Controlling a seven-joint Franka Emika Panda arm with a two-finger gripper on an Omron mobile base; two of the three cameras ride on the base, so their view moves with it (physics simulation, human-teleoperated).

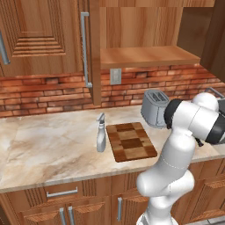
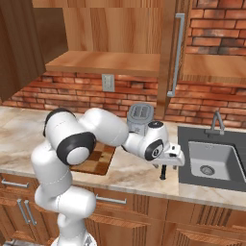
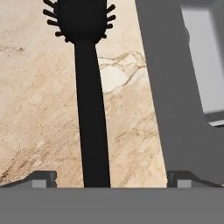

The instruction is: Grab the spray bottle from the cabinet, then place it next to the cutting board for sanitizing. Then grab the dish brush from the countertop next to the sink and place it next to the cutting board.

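Dish brush (image 3: pixel 89 109): handle end cut off at the lower edge of the hand view, head clipped at the top edge. Cutting board (image 2: pixel 96 161): mostly hidden behind the arm in the right base view. Toaster (image 1: pixel 154 107): right side hidden by the arm. Sink (image 2: pixel 211 158): cut off at the right edge.

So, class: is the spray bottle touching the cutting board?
Apart. The left base view shows a strip of bare countertop between the spray bottle and the cutting board.
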